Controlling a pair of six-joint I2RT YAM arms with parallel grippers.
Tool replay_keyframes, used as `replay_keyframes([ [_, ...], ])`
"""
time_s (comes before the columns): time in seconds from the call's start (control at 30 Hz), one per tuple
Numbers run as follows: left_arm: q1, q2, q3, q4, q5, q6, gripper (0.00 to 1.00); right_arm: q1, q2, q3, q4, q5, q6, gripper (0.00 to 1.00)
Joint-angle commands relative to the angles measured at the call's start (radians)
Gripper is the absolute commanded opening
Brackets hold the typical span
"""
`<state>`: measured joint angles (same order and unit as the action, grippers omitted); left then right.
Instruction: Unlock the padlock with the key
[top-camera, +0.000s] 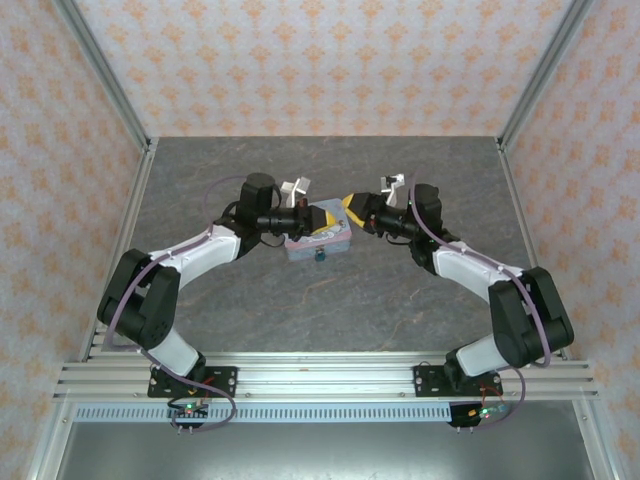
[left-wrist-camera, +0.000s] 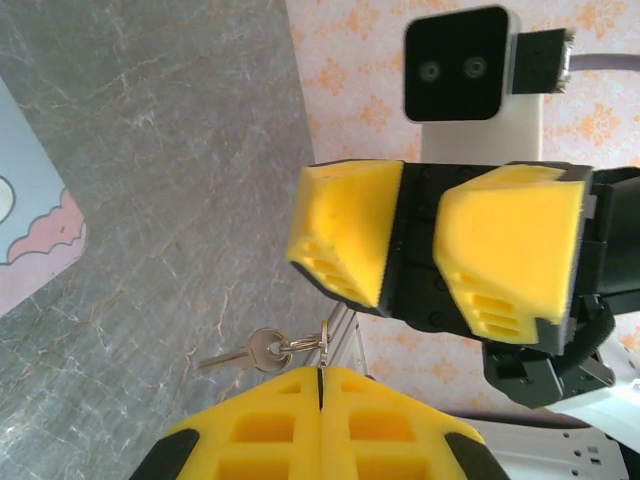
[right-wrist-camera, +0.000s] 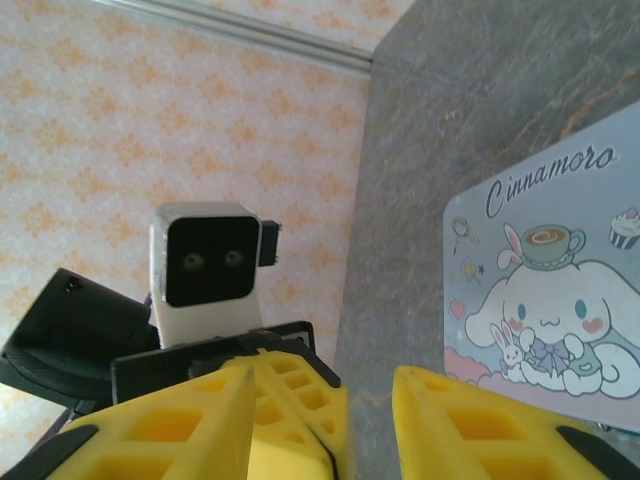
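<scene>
The left claw (left-wrist-camera: 320, 380) is closed. A thin metal piece stands at the seam between its tips, and from it hang a ring (left-wrist-camera: 300, 346) and the key (left-wrist-camera: 250, 353). The key lies free, with its blade pointing out sideways over the desk (top-camera: 400, 300). It is judged that the ring end is pinched and not the key itself.

The right claw (right-wrist-camera: 322, 392) faces it just opposite. Its jaws are parted and nothing is seen between them.

Both claws are held above the tin (top-camera: 300, 247). The padlock (top-camera: 320, 256) is taken to be the small teal thing at the tin's near edge. It touches the tin.

The step in hand is judged to be a handover, or a regrip, of the key. To do it well:

- The key should be taken by its round head, flat between the pads, so that the blade is left clear and points straight out.
- The right jaws should be closed fully on the head before the left claw is opened.
- A dangling key is likely to swing, so the approach is best made slowly and square to the flat of the head.
- The padlock will need to be steadied before the key is inserted.
</scene>
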<state>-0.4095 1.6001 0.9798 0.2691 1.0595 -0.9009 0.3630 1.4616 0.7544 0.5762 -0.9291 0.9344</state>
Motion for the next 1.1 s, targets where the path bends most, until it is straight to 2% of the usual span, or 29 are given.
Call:
replay_keyframes([
  [0.0,0.013,0.002,0.047,-0.016,0.051,0.045,0.00,-0.007,0.000,-0.012,0.098,-0.069,0.007,0.39],
  [0.27,0.013,0.034,0.073,-0.016,0.060,0.044,0.00,-0.004,0.005,-0.060,0.163,-0.099,0.039,0.37],
  [0.57,0.013,0.060,0.093,-0.030,0.077,0.063,0.00,-0.005,0.001,-0.095,0.181,-0.115,0.040,0.27],
  [0.9,0.012,0.079,0.117,-0.078,0.101,0.106,0.00,-0.006,-0.005,-0.115,0.181,-0.112,0.032,0.08],
  [1.0,0.014,0.080,0.122,-0.106,0.102,0.126,0.00,-0.006,-0.006,-0.116,0.176,-0.109,0.029,0.00],
  [1.07,0.018,0.081,0.122,-0.115,0.095,0.132,0.00,-0.006,-0.005,-0.119,0.176,-0.108,0.029,0.00],
])
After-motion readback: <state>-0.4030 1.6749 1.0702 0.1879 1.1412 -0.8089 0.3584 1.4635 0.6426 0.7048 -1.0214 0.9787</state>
